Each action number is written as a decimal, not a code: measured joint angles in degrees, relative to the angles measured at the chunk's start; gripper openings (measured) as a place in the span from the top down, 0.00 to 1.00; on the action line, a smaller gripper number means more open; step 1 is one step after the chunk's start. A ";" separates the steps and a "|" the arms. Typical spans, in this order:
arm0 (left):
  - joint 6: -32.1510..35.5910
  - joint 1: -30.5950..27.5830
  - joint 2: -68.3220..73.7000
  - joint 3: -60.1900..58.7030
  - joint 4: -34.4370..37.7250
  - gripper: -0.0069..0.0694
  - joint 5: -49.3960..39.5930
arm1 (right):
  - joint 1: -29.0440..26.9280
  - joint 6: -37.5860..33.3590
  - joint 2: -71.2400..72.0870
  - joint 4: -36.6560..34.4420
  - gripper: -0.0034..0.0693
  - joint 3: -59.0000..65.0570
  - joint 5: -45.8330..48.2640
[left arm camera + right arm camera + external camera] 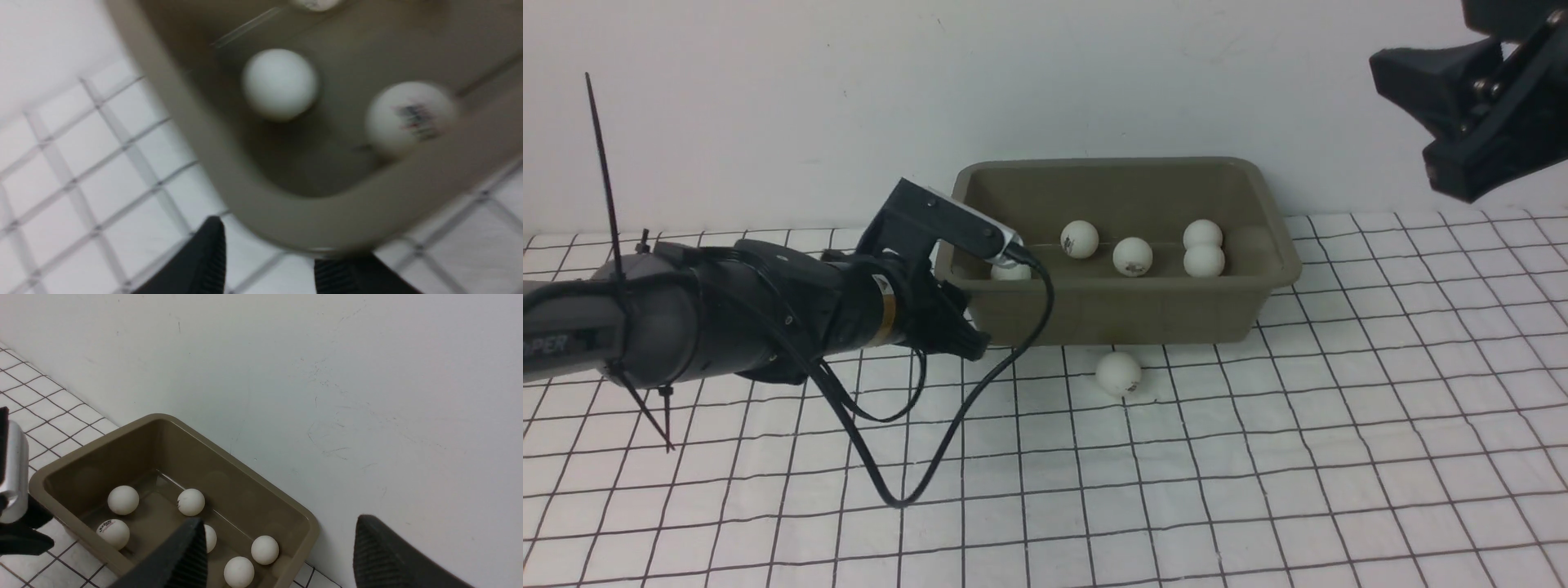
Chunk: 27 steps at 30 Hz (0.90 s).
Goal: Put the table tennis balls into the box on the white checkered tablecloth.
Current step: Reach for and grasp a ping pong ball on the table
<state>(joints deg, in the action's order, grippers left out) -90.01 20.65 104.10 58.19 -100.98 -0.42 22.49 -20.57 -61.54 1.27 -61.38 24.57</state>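
Note:
The olive-grey box [1262,278] stands at the back of the white checkered tablecloth [1339,457] against the wall. Several table tennis balls lie inside it, among them one [1080,239] near the middle and one [1204,260] further right. Another ball [1118,373] rests on the cloth just in front of the box. My left gripper [970,336] is low at the box's front-left corner, open and holding nothing [269,261]; the box's rim [286,228] curves just beyond its fingers. My right gripper [1401,114] hangs high at the right, open and holding nothing [278,522].
A plain white wall [768,106] rises directly behind the box. The left arm's black cable [947,441] loops down onto the cloth in front of the arm. A black zip-tie end [603,163] sticks up from the left arm.

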 joint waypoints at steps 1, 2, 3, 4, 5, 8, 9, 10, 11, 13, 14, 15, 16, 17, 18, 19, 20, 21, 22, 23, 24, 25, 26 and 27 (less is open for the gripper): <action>2.17 -0.01 -0.06 0.00 0.17 0.55 -3.00 | 0.00 0.06 0.00 0.00 0.34 0.00 0.00; 3.14 -0.01 -0.13 0.00 0.26 0.55 -4.04 | 0.00 0.19 0.00 0.00 0.34 0.00 0.00; 3.75 -0.01 -0.27 0.00 0.29 0.55 -5.07 | 0.00 0.24 0.00 0.00 0.34 0.00 0.00; 4.13 -0.01 -0.54 0.00 0.35 0.55 -5.98 | 0.00 0.44 0.00 0.00 0.34 0.00 0.00; 4.14 -0.01 -0.97 0.00 0.49 0.55 -6.35 | 0.00 0.58 0.00 0.00 0.34 0.00 0.00; 4.14 -0.01 -2.05 0.07 0.52 0.55 -6.41 | 0.00 0.60 0.00 0.00 0.34 0.00 -0.39; 4.14 -0.01 -2.34 0.07 0.52 0.55 -6.47 | 0.00 0.60 0.00 0.00 0.34 0.00 -0.75; 4.14 -0.01 -2.34 0.07 0.52 0.55 -6.68 | 0.00 0.60 0.00 0.00 0.34 0.00 -0.93; 4.14 -0.01 -2.39 0.07 0.52 0.55 -7.16 | 0.00 0.65 0.00 0.00 0.34 0.00 -1.01; 4.14 -0.01 -2.39 0.07 0.59 0.55 -8.54 | 0.00 0.65 0.00 0.00 0.34 0.00 -1.21; 4.14 -0.01 -2.39 0.11 0.73 0.55 -9.20 | 0.00 0.65 0.00 0.00 0.34 0.00 -1.22; 4.14 -0.01 -2.45 0.11 0.73 0.55 -9.66 | 0.00 0.65 0.00 0.00 0.34 0.00 -1.27; 4.14 -0.01 -2.45 0.11 0.73 0.55 -9.78 | 0.00 0.65 0.00 0.00 0.34 0.00 -1.27; 4.14 -0.01 -2.45 0.11 0.78 0.55 -9.83 | 0.00 0.65 0.00 0.00 0.34 0.00 -1.27; 4.14 -0.01 -2.45 0.11 0.78 0.55 -9.83 | 0.00 0.65 0.00 0.00 0.34 0.00 -1.27; 4.14 -0.01 -2.57 0.11 0.90 0.55 -9.83 | 0.00 0.65 0.00 0.00 0.34 0.00 -1.27; 4.14 -0.01 -2.65 0.11 0.90 0.55 -9.83 | 0.00 0.65 0.00 0.00 0.34 0.00 -1.27; 4.29 -0.01 -2.77 0.11 0.90 0.55 -9.83 | 0.00 0.65 0.00 0.00 0.34 0.00 -1.27; 4.33 -0.01 -2.77 0.11 0.90 0.55 -9.96 | 0.00 0.65 0.00 0.00 0.34 0.00 -1.27; 4.42 -0.01 -2.89 0.11 0.95 0.55 -10.67 | 0.00 0.65 0.00 0.00 0.34 0.00 -1.27; 4.55 -0.01 -2.97 0.11 0.95 0.55 -12.00 | 0.00 0.65 0.00 0.00 0.34 0.00 -1.27; 4.55 -0.01 -2.99 0.11 0.95 0.55 -12.95 | 0.00 0.73 0.00 0.00 0.34 0.00 -1.27; 4.61 -0.01 -2.99 0.11 0.95 0.55 -13.18 | 0.00 0.72 0.00 0.00 0.34 0.00 -1.27; 4.84 -0.01 -3.03 0.11 1.14 0.55 -15.02 | 0.00 0.72 0.00 0.00 0.34 0.00 -1.27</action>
<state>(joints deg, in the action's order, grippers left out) -85.17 20.65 101.07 58.30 -99.83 -15.44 22.49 -19.85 -61.54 1.27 -61.38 23.29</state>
